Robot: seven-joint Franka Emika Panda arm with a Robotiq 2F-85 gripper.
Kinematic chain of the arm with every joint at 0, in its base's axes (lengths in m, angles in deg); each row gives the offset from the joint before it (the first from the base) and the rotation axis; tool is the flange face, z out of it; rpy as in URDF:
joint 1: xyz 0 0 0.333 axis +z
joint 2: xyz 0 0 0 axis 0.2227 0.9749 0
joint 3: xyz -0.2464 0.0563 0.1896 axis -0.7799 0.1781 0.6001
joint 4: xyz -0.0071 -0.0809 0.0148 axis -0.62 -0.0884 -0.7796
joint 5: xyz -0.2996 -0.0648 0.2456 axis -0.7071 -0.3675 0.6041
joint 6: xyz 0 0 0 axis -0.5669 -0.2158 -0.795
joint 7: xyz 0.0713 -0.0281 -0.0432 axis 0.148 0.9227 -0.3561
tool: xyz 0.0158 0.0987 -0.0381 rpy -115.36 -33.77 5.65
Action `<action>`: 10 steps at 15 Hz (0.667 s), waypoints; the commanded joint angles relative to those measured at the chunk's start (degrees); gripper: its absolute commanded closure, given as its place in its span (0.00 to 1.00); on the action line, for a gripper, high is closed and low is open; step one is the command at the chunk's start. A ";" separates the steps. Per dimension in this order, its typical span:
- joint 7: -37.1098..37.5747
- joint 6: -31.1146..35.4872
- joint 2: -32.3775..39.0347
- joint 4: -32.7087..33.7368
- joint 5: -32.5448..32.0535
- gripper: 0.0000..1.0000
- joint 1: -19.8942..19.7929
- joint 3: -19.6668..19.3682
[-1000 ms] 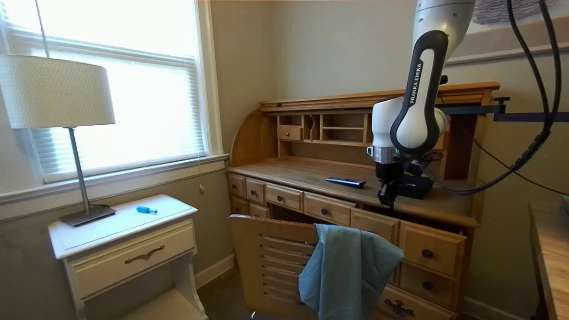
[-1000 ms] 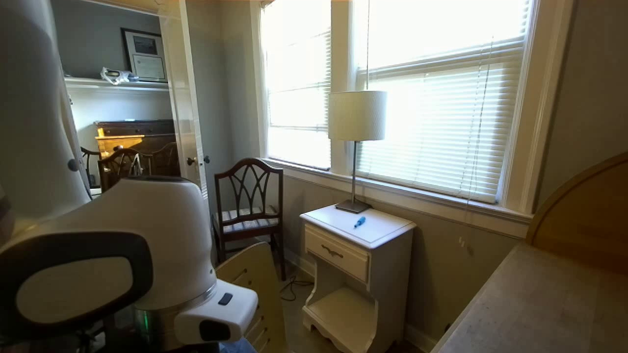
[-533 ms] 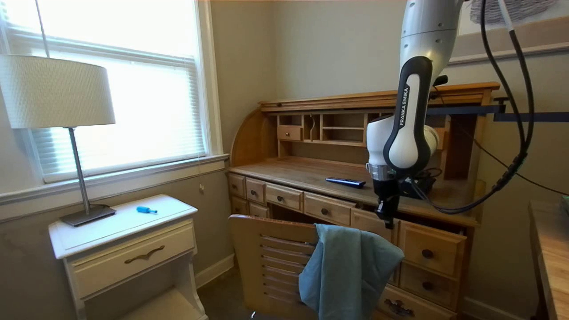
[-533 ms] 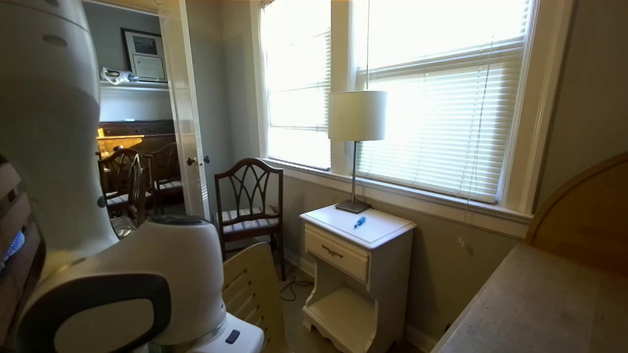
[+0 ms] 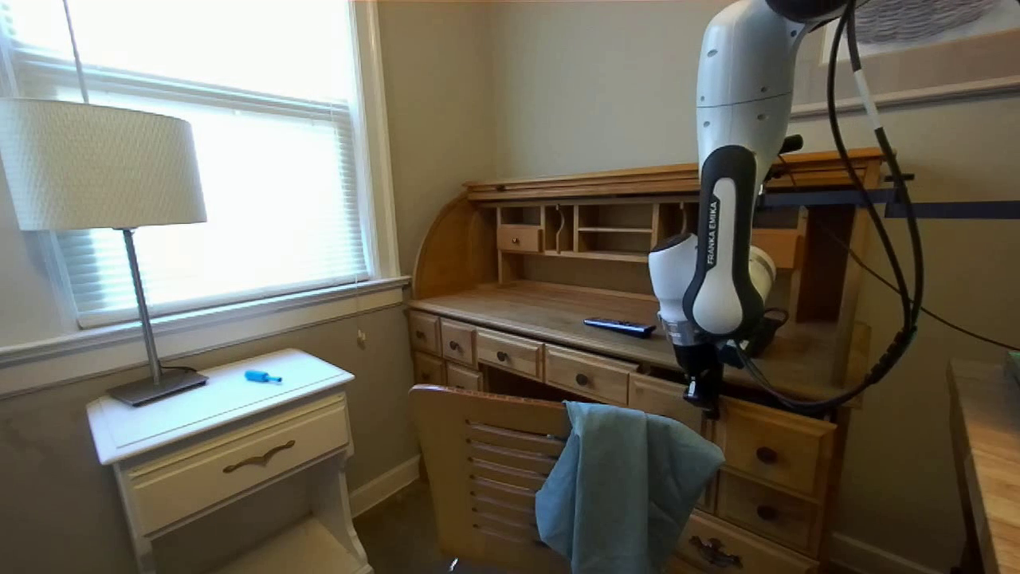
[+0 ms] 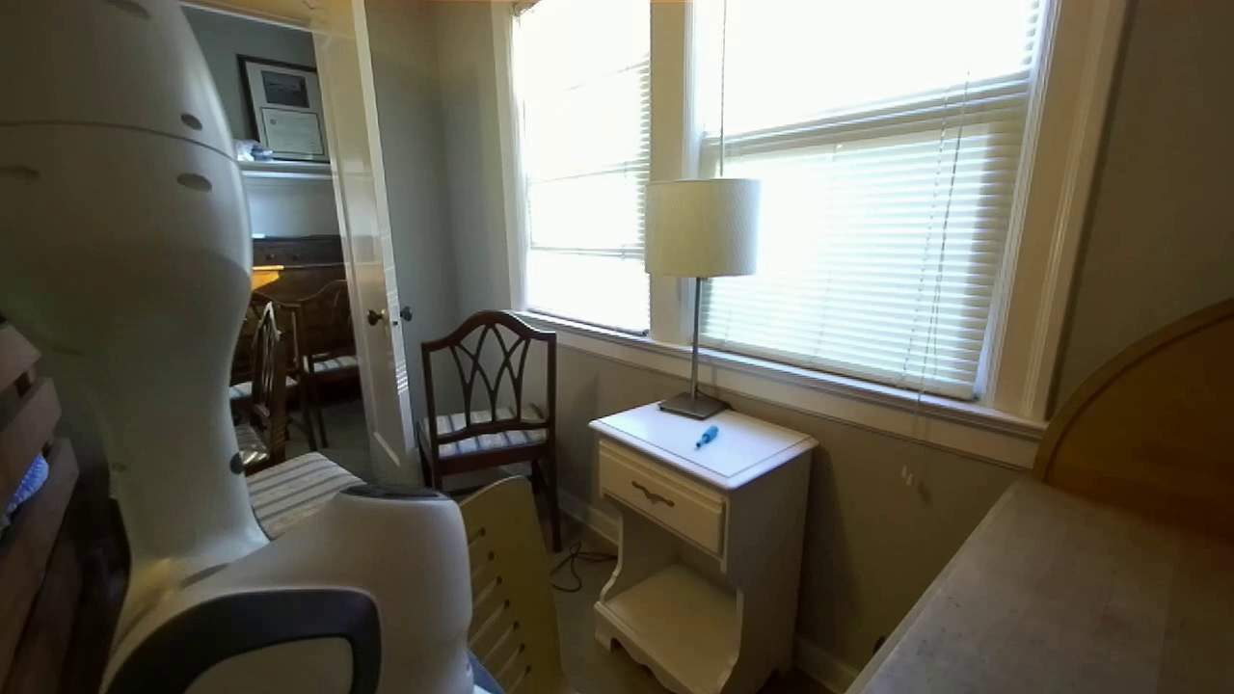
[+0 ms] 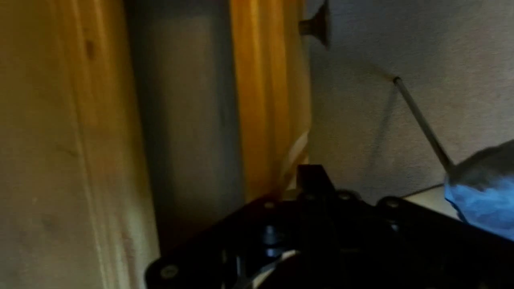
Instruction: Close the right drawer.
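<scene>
The right drawer (image 5: 785, 438) is honey-orange wood with a small dark knob. It stands pulled out, with a dark gap between its top edge and the desk top. In the wrist view the drawer front (image 7: 261, 100) runs vertically, its knob at the top, and the open interior lies between it and the desk edge. My gripper (image 5: 703, 405) is low in front of the desk, by the left end of the drawer front. In the wrist view the gripper (image 7: 315, 178) has its fingers together and empty, just outside the front; I cannot tell whether it touches. The drawer is out of view in an exterior view.
A chair (image 5: 494, 470) with a blue cloth (image 5: 625, 486) over its back stands close before the desk (image 5: 550, 299). The cloth also shows in the wrist view (image 7: 486, 204). A dark remote-like object (image 5: 620, 327) lies on the desk top. Cables hang beside my arm.
My arm has come down and the upper arm has shifted left. The gripper has moved from over the desk edge down to the drawer front. The drawer shows no clear movement.
</scene>
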 commanded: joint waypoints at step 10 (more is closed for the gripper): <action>15.08 -15.62 15.48 8.23 -6.59 1.00 19.12 -15.63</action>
